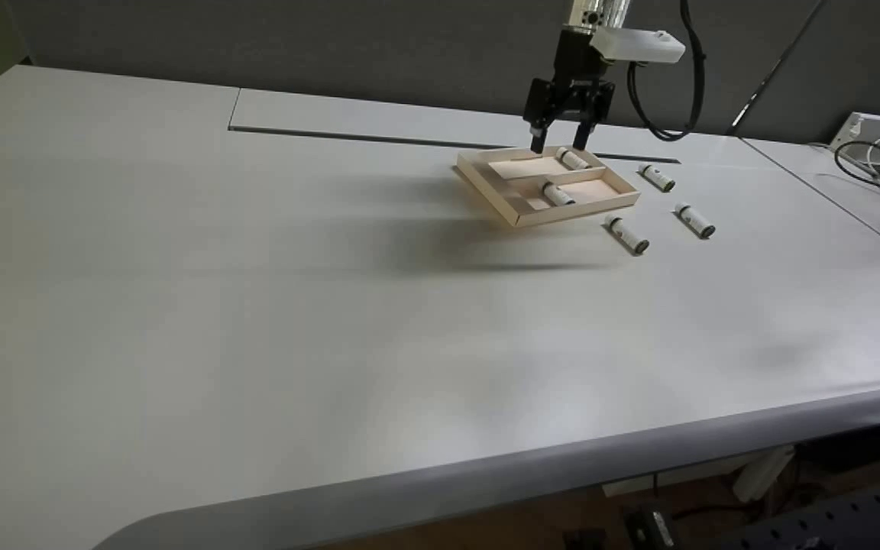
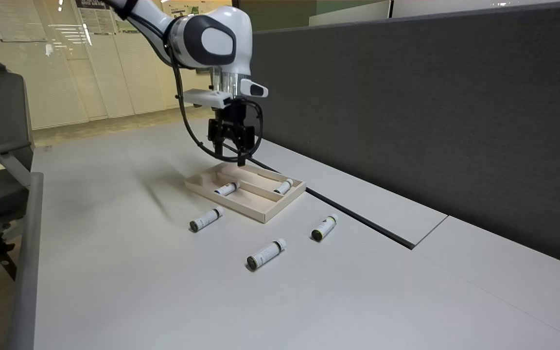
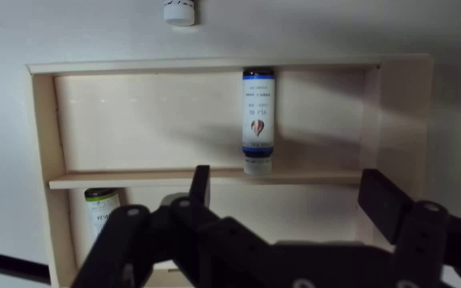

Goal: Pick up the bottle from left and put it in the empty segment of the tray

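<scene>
1. While its fingers point(image 3: 200, 185) stand wide apart, the hand point(image 1: 559, 143) points down from above the tray point(image 1: 577, 211), a shallow one of pale wood.
2. In the wrist view the blue-banded bottle point(image 3: 258, 118) falls within the span of those fingers, nearer the one on that picture's left. It is a small white cylinder lying on its side in the tray, below the hand, with a blue ring toward either end, one end dark and the other a pale cap, which overlaps the divider point(image 3: 142, 180) from this angle.
3. Its label point(image 3: 257, 100) carries a striped red-and-white balloon point(image 3: 257, 127) and several lines of print too fine to read.
4. Across the divider, the green-banded bottle point(image 3: 101, 208) lies at one end of the tray, with unreadable marks on white; the hand hides part of it in the wrist view.
5. Outside the tray, three more white bottles lie on the bench point(image 1: 295, 305), each with pale cap, dark ring and dark base: the side bottle point(image 1: 627, 235) just beside the tray's long side, the end bottle point(image 1: 656, 177) off its short side, the corner bottle point(image 1: 694, 220) out from where those sides meet.
6. Which of the five the task means, I cannot tell from these views.
</scene>
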`<move>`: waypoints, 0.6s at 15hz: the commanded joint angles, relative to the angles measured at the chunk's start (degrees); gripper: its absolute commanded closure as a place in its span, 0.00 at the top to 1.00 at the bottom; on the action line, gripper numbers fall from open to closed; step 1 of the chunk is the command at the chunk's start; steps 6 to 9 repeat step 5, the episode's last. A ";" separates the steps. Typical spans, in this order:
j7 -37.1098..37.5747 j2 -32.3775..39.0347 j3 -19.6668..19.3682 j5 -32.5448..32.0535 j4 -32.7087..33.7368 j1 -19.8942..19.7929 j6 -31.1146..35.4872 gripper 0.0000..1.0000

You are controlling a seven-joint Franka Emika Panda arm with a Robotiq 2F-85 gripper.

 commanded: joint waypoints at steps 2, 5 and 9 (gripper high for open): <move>0.79 -2.70 0.39 -0.73 -1.18 0.38 -0.40 1.00; 1.62 -5.86 0.41 -1.11 -3.61 1.15 -1.14 1.00; 1.62 -5.86 0.41 -1.11 -3.61 1.15 -1.14 1.00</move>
